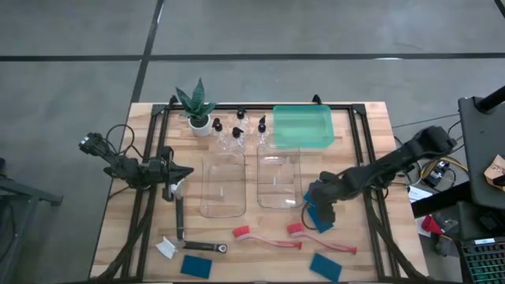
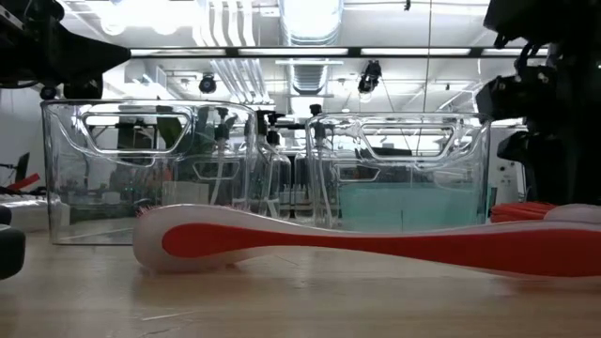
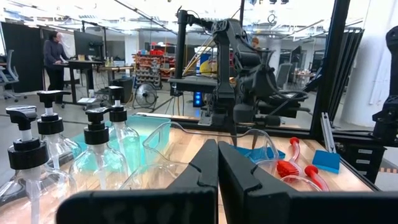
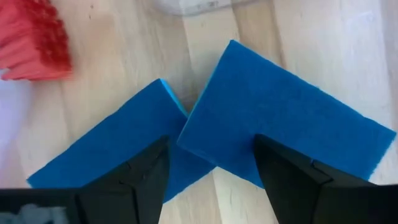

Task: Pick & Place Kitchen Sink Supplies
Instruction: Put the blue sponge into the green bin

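My right gripper (image 1: 319, 210) (image 4: 211, 146) is open and points down over two blue sponges (image 4: 280, 124) that overlap on the table near the right bin. Its fingers stand on either side of the upper sponge's corner (image 4: 186, 138). My left gripper (image 1: 186, 172) (image 3: 217, 146) is shut and held level left of the left bin. The white head (image 1: 175, 188) of a black-handled brush (image 1: 180, 217) lies just below it. A second such brush (image 1: 203, 247), two red brushes (image 1: 267, 240) (image 1: 323, 242), two more sponges (image 1: 196, 266) (image 1: 325, 267) and several clear bottles (image 1: 236, 132) lie or stand on the table. My left gripper is shut right above the brush's white head (image 1: 175, 188). I cannot tell whether it touches the head, and the left wrist view shows nothing between the fingers.
Two clear bins (image 1: 223, 185) (image 1: 278, 177) stand mid-table, with a green tray (image 1: 302, 128) and a potted plant (image 1: 197, 106) behind them. A black frame (image 1: 359, 134) borders the table. In the low view a red brush handle (image 2: 376, 246) lies in front of the bins.
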Controlling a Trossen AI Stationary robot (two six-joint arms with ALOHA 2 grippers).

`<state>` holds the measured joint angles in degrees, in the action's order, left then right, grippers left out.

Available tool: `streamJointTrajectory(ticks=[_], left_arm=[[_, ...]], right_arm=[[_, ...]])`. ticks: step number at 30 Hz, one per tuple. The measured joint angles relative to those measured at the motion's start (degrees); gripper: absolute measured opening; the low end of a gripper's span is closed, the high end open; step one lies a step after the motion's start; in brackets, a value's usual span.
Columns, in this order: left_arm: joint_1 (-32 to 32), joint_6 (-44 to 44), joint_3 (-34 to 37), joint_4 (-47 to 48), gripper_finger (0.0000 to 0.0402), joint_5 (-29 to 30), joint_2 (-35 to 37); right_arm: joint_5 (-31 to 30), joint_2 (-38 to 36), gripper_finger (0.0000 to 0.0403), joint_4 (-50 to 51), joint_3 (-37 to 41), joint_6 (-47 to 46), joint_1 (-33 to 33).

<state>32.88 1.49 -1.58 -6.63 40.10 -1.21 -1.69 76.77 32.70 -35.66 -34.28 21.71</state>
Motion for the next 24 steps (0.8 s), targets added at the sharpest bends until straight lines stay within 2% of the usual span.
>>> streamJointTrajectory(ticks=[9, 12, 16, 24], left_arm=[[-0.02, 0.00, 0.00, 0.17, 0.0003, 0.00, -0.02], [-0.01, 0.00, 0.00, 0.18, 0.0003, 0.00, -0.02], [0.00, -0.01, 0.00, 0.21, 0.0003, 0.01, -0.01], [0.00, 0.00, 0.01, 0.22, 0.0003, 0.00, 0.00]], right_arm=[[-3.92, 4.17, 0.0223, -0.74, -0.20, 0.94, 1.75], [-5.00, 4.71, 0.0212, -0.74, -0.17, 0.75, 2.02], [-5.33, 4.21, 0.0163, -0.74, -0.11, 0.21, 2.12], [-4.72, 3.87, 0.0022, -0.77, -0.11, -1.35, 2.06]])
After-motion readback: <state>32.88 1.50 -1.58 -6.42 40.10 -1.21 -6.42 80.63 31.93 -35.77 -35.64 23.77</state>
